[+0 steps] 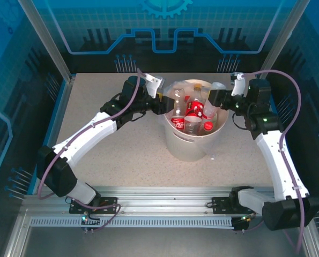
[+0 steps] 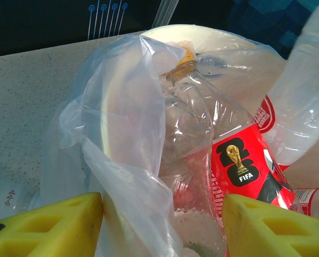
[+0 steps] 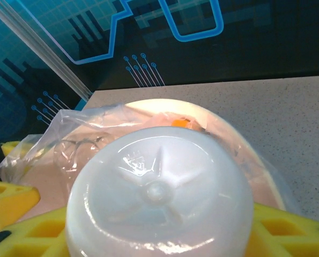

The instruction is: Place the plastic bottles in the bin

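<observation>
The cream bin (image 1: 188, 147) stands mid-table, lined with a clear bag and holding several plastic bottles (image 1: 191, 113), most with red labels. My left gripper (image 1: 160, 103) is at the bin's left rim. In the left wrist view its yellow fingers (image 2: 46, 227) stand apart, with the bag liner (image 2: 127, 118) and a clear red-labelled bottle (image 2: 239, 160) between them. My right gripper (image 1: 217, 100) hangs over the right rim. In the right wrist view its fingers stand apart on either side of a clear bottle (image 3: 159, 187) whose base faces the camera, above the bin's rim (image 3: 148, 103).
Speckled tabletop (image 1: 105, 144) lies open around the bin. Blue panel walls and metal posts (image 1: 46, 43) close in the back and sides. A rail (image 1: 159, 206) with both arm bases runs along the near edge.
</observation>
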